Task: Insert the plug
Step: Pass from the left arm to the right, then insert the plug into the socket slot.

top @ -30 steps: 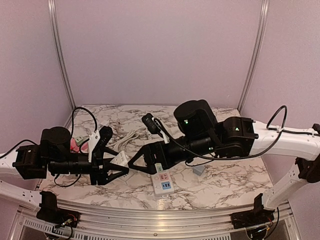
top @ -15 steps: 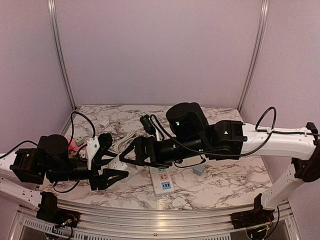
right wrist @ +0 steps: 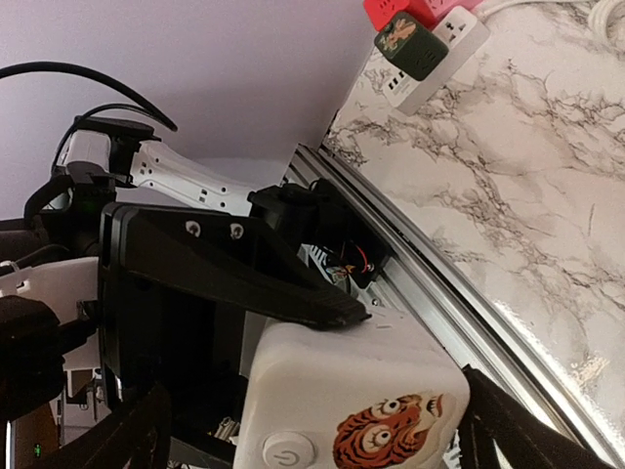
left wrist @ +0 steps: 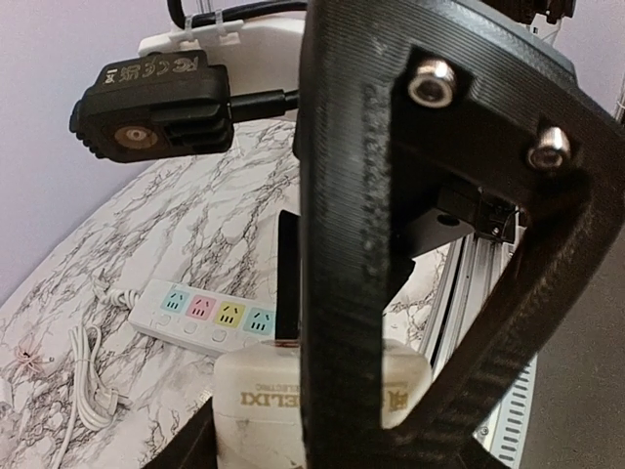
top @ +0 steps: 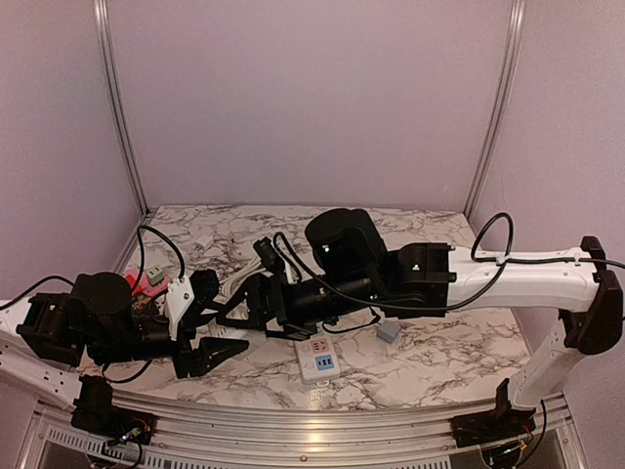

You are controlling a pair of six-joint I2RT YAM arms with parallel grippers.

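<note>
While the left gripper [top: 221, 337] is clenched on the plug [right wrist: 352, 401], a white block with a tiger sticker [right wrist: 376, 440] and a round power button [right wrist: 288, 451] on its face, the right gripper [top: 240, 309] stands wide open around the same block. In the right wrist view its two fingers show in the lower corners of the frame. The plug sits between them, under one black finger [right wrist: 225, 264] of the left arm. If the right fingers touch it I cannot tell; they seem apart from it.

So the plug is not on the table [top: 439, 362]. It hangs above the marble in the lower left of the top view, where both grippers meet. The power strip [top: 318, 360] (white, with a pink and a blue socket showing from above) lies flat in the lower centre of that frame. It is to the right of the plug and a little lower, and its long axis runs nearly up and down the picture. The right arm stretches across above it from the right edge.

To my judgement this is a handover, or a shared hold, before the insertion. What counts for the next move is that the strip is to the right of the held plug, near but not under it. Whichever gripper carries the plug must travel rightward and down. On which side the pins are, I cannot see.
</note>
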